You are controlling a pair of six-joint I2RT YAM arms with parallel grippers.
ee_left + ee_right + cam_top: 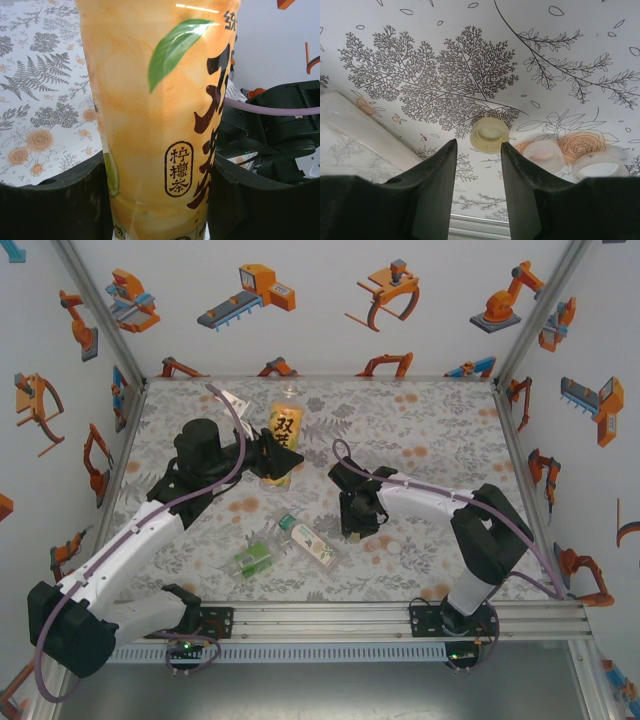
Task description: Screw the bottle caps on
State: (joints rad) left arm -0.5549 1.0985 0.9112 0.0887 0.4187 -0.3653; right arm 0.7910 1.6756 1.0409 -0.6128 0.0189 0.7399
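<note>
While the left pincer (159,200) clamped the horizontal amber-yellow plastic bottle (150,100) toward the counter's (430,430) far side, the right pincer (477,160), narrowly parted and empty, hovered with the small round pale-yellow plastic cap (490,135) lying just ahead of its fingertips, aligned with their gap.

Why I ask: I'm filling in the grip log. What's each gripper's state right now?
Left gripper: closed on the amber-yellow bottle.
Right gripper: open, holding nothing; a pale yellowish cap lies on the table by its fingertips.
</note>
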